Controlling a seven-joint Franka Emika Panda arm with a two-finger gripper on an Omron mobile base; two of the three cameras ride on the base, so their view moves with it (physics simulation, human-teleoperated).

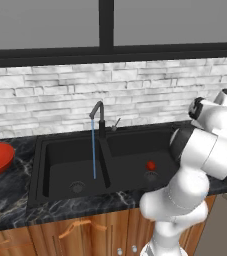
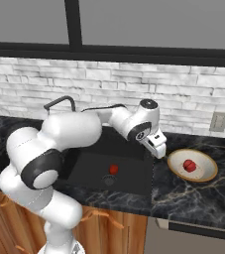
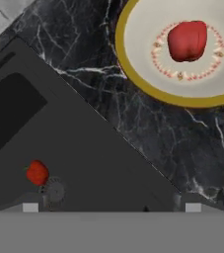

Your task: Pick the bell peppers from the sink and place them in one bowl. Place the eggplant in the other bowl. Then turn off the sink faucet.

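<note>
pepper [image 2: 113, 168] below gripper [image 2: 159, 149]

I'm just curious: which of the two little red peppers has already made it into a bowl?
The red bell pepper lying in the shallow tan bowl with a cream inside, right of the sink. The other red pepper sits beside the black basin's drain.

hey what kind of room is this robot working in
Most likely a home kitchen: a black double sink with a running faucet set in a dark marble counter, white brick backsplash, wooden cabinets below.
</note>
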